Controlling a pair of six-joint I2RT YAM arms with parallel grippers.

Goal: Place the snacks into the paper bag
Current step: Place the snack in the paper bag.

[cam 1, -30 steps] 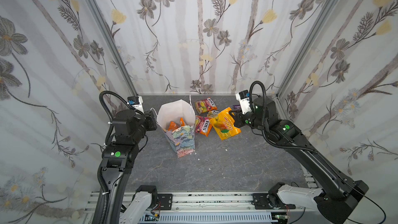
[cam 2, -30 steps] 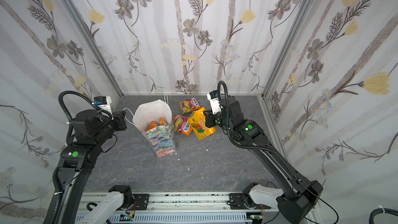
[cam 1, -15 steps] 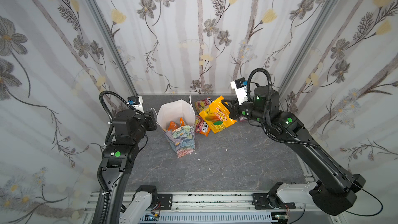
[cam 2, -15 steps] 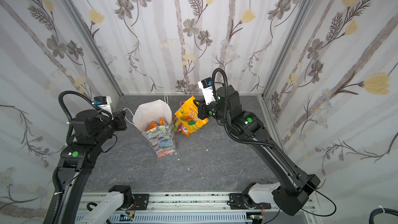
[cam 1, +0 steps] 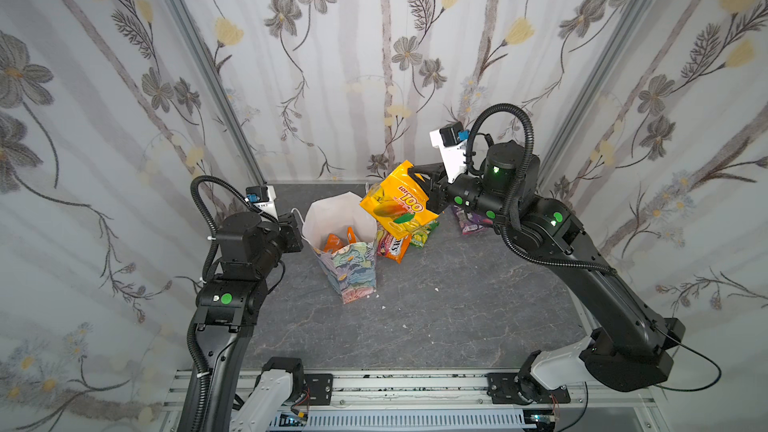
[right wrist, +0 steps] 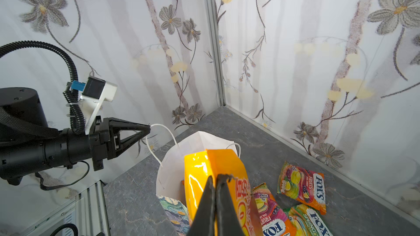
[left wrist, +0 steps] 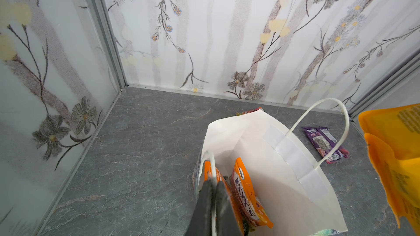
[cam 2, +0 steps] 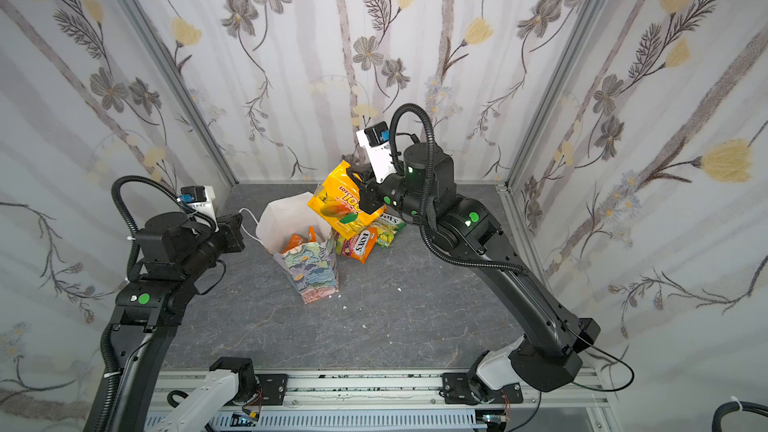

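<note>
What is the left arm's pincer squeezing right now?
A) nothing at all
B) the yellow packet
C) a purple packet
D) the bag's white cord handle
D: the left pincer is shut on the white cord handle; the yellow packet is in the right pincer.

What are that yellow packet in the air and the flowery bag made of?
The yellow mango packet looks like glossy plastic film: light glares off its face. The paper bag appears to be matte paper, with creased folds and a dull white inside.
</note>
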